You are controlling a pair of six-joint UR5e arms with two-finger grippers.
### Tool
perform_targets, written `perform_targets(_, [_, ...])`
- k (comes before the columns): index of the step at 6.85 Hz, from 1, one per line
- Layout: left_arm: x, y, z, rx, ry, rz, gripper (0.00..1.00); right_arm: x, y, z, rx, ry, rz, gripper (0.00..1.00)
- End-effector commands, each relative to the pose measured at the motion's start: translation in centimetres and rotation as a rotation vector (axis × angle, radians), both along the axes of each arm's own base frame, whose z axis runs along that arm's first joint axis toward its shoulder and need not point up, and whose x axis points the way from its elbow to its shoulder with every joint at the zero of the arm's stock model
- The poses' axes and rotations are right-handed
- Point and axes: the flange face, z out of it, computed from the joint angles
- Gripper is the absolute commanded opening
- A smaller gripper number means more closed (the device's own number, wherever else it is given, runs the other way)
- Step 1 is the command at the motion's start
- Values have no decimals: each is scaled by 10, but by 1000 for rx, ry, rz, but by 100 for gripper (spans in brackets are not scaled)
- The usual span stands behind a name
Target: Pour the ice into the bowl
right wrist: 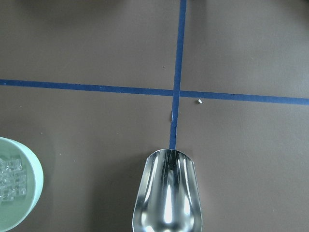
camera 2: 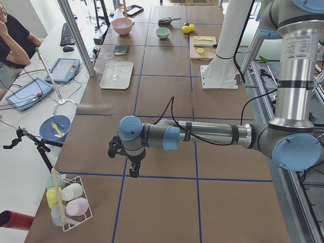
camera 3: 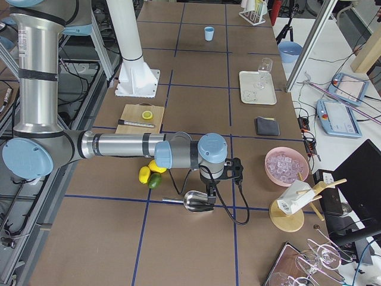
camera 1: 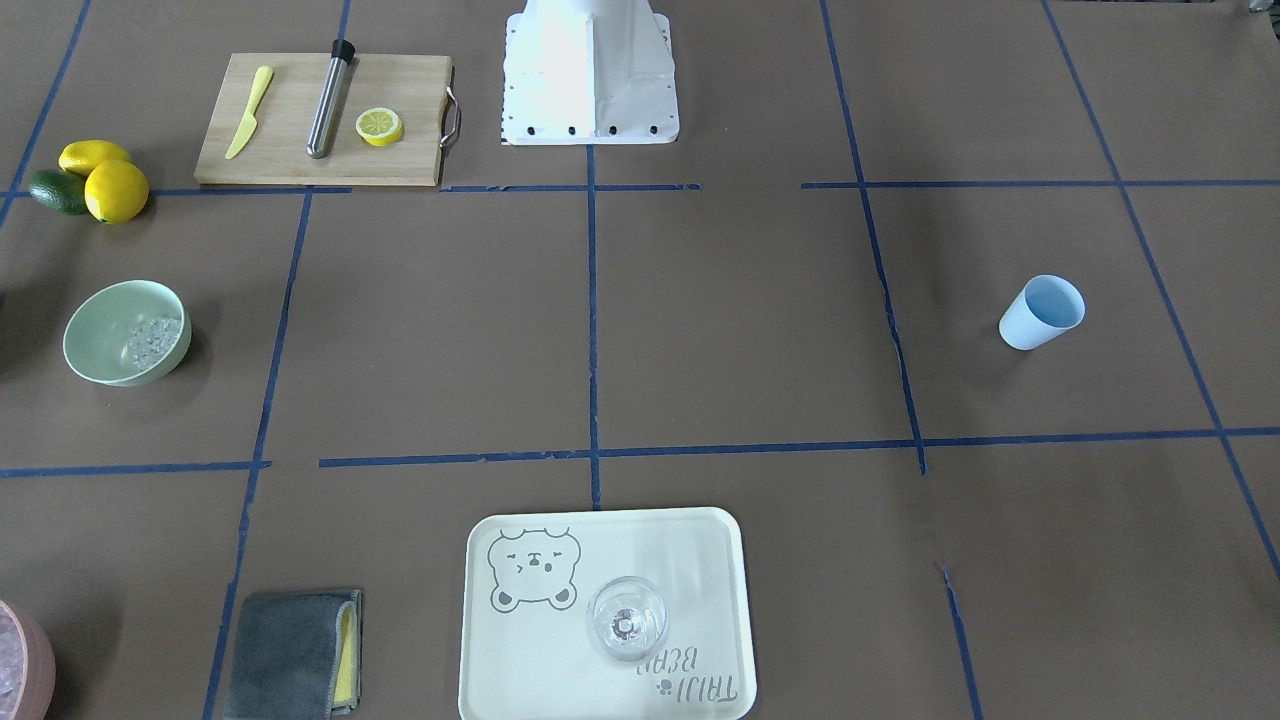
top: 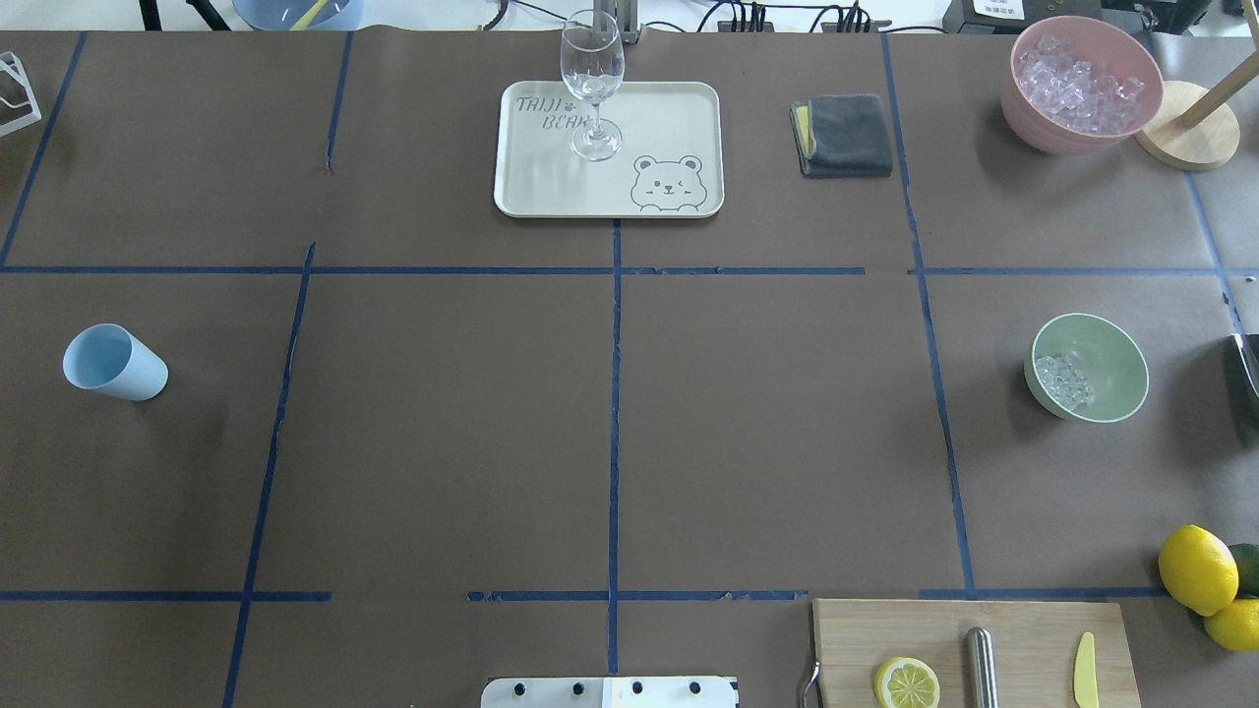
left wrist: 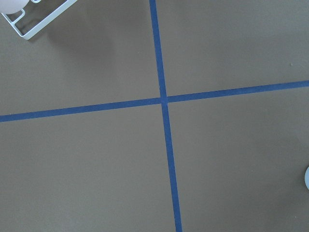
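The mint-green bowl stands on the table, seen also in the overhead view and at the left edge of the right wrist view. A small heap of ice lies inside it. An empty shiny metal scoop shows below the right wrist camera. My right gripper hangs at the scoop, beyond the bowl; I cannot tell its state. My left gripper hangs over bare table at the far left end; I cannot tell its state.
A pink container of ice stands at the far right. A light blue cup stands on the left. A tray holds a clear glass. Nearby are a grey cloth, a cutting board and lemons.
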Motion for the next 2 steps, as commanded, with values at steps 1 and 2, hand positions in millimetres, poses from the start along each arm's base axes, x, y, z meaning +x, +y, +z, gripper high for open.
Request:
perform_targets(1, [0, 0, 1, -2, 0, 0, 100, 1, 0, -1, 1, 0, 2, 100])
perform_targets(2, [0, 0, 1, -2, 0, 0, 100, 0, -1, -2, 3, -2, 3, 100])
